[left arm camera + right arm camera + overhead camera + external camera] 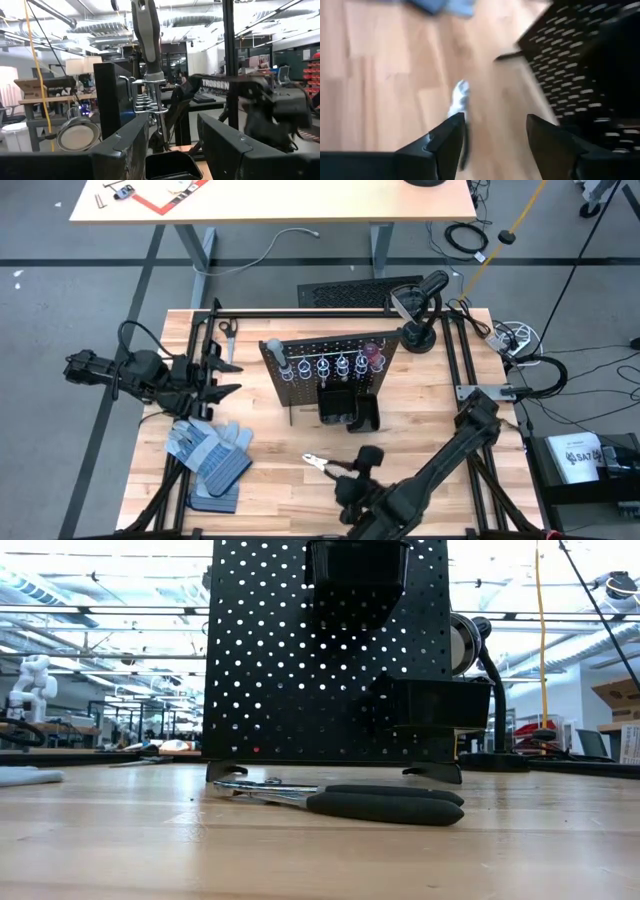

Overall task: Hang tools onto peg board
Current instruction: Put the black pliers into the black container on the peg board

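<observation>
Right pincer (352,476) sits low over the near part of the wooden surface (270,455), fingers spread apart, gripping nothing; the right wrist view shows both dark fingers (445,137) with a clear gap and wood and part of the pliers between them. One pair of pliers (325,464) lies flat on the surface just beside that pincer, silver jaws pointing to the robot's left, black handles toward the pincer. In the low view the pliers (340,800) rest in front of the board's feet, not touching it.

Left pincer (215,380) is at the left side of the surface, level with the peg board's edge, fingers partly apart, nothing between them. One arm each side, two in all.

One peg board (330,365) stands upright mid-surface, black and perforated. A row of silver rings (330,366) runs along it; I count about five, and at least one handle hangs in them near the right end, details too small to tell. One grey-handled tool (277,352) stands in the board's left end. Two black bins on the board's front.

Blue-grey gloves (212,452), one pile, lie near the left front of the surface. One pair of scissors (228,335) lies at the back left. One black desk lamp (420,310) at the back right, a ribbed black mat (345,292) behind the surface.

Room: grey floor, a light desk (270,200) beyond, loose cables to the right; low view shows an open workshop with ceiling ducts.
</observation>
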Tool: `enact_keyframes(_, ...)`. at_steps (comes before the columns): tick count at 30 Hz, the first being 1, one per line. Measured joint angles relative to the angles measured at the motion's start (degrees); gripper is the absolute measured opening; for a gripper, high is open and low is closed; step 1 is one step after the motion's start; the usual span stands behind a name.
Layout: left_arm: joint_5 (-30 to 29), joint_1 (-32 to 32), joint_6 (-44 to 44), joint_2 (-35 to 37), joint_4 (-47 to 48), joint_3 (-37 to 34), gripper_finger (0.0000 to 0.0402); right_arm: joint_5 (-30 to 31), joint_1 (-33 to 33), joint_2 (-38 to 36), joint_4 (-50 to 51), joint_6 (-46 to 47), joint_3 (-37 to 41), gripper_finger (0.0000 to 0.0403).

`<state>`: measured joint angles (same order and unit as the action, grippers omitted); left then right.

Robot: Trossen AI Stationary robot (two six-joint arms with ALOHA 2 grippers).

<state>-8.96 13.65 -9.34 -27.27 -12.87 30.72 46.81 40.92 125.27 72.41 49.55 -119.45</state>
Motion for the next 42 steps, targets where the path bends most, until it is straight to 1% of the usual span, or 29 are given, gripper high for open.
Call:
enact_keyframes(4,-0.1,0.0,0.0,0.0,-0.1,0.0,0.0175,-7.1,-1.1,0.3,-12.1,-5.8,8.8,0.0203)
enact_keyframes(8,-0.2,0.0,0.0,0.0,-0.1,0.0,0.0175,-13.4,-4.1,0.3,-20.7,-6.9,16.8,0.0187)
enact_keyframes(10,-0.3,0.0,0.0,0.0,-0.1,0.0,0.0175,-17.8,-5.6,0.4,-26.4,-8.5,20.8,0.0181)
enact_keyframes(13,-0.3,0.0,0.0,0.0,-0.1,0.0,0.0175,-24.5,-7.8,0.4,-35.4,-11.8,24.6,0.0172)
enact_keyframes(15,-0.3,0.0,0.0,0.0,-0.1,0.0,0.0175,-26.6,-9.1,0.4,-38.9,-12.6,26.2,0.0169)
enact_keyframes(22,-0.3,0.0,-0.1,0.0,-0.1,0.0,0.0175,-29.7,-12.0,0.4,-36.7,-10.5,26.9,0.0157)
enact_keyframes(27,-0.3,0.0,-0.1,0.0,-0.1,0.0,0.0175,-34.2,-12.8,1.5,-38.4,-10.2,26.9,0.0148)
enact_keyframes(30,-0.3,0.0,-0.1,0.0,-0.1,0.0,0.0175,-34.2,-12.8,2.7,-38.4,-9.3,26.6,0.0146)
enact_keyframes(32,-0.3,0.0,-0.1,0.0,-0.1,0.0,0.0175,-34.3,-12.8,3.6,-37.2,-8.5,26.5,0.0138)
enact_keyframes(35,-0.3,0.0,-0.1,0.0,-0.1,0.0,0.0175,-34.7,-12.8,4.4,-36.9,-8.2,26.5,0.0103)
enact_keyframes(39,-0.5,0.0,-0.3,0.0,-0.1,0.0,0.0175,-35.1,-12.8,4.6,-37.3,-8.5,26.5,0.0027)
enact_keyframes(40,-0.6,0.0,-0.2,0.0,-0.1,0.0,0.0175,-35.1,-12.8,4.6,-37.3,-8.5,26.5,0.0018)
enact_keyframes(42,-0.6,0.0,-0.2,0.0,-0.1,0.0,0.0175,-35.1,-12.8,4.6,-37.3,-8.5,26.5,0.0017)
